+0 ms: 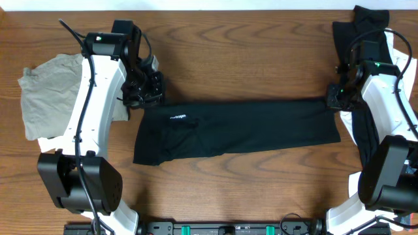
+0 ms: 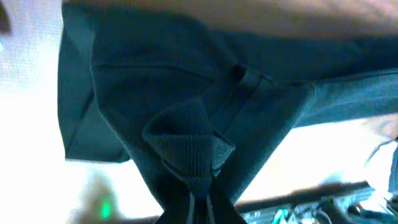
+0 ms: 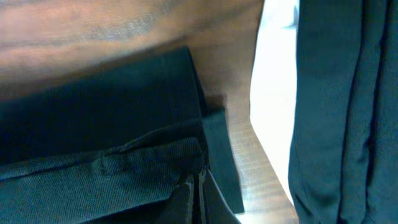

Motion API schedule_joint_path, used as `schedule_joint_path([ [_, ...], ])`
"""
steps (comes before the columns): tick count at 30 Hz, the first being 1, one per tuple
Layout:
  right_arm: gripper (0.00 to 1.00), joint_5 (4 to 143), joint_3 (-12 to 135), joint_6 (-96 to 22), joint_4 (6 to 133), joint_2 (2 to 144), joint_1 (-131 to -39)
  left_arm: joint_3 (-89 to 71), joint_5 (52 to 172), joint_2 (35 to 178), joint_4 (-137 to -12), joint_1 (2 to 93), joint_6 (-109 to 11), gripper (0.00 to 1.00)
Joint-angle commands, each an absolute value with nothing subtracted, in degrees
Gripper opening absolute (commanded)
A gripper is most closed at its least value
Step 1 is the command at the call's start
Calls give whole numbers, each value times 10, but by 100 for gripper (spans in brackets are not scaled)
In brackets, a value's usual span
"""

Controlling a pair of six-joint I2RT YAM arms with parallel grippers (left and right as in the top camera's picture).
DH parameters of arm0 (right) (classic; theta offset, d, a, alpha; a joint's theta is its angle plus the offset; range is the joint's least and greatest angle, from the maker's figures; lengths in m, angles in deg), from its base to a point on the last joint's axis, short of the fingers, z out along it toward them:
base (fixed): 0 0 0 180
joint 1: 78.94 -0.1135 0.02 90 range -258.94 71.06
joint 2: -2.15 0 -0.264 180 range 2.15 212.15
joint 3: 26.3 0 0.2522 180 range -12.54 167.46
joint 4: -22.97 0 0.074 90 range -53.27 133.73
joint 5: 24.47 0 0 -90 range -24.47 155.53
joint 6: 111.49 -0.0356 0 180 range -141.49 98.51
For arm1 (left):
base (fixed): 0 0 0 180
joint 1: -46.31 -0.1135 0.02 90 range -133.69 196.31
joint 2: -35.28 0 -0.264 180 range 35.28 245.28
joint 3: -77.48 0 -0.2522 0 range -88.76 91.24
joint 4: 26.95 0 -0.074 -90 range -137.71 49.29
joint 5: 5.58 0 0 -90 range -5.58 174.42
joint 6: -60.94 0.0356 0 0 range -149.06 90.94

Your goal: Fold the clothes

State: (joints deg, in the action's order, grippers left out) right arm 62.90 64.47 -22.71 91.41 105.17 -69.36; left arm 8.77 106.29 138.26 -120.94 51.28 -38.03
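The black T-shirt (image 1: 248, 127) looks light and limp, best held at its far corners, where the left end effector (image 1: 142, 98) and right end effector (image 1: 333, 99) are clamped on it

Robotics lab or test bench, not a home. Evidence: plain wood-grain tabletop (image 1: 248, 59) with a left arm (image 1: 98, 91) and right arm (image 1: 385, 104), white shells on black joints, seated at a black mounting rail (image 1: 228, 228) with green connectors. Loose cables (image 1: 80, 124) run over the arms, green LEDs (image 1: 377, 64) lit. Clothes lie straight on the wood: black T-shirt (image 1: 241, 130) spans from left claw (image 1: 145, 98) to right claw (image 1: 332, 99), olive-grey piece (image 1: 46, 91) outboard of the left claw, black and white pieces (image 1: 366, 26) just behind the right claw
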Motion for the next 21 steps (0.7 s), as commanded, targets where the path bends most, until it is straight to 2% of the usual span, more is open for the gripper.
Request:
schedule_joint_path([
  [1,2,608,645,-227,923,1037,-691,77,1053,1381,-1228,510,-377,6],
  [21,4,608,645,-227,902,1037,-691,-91,1064,1381,-1206,542,-381,6],
])
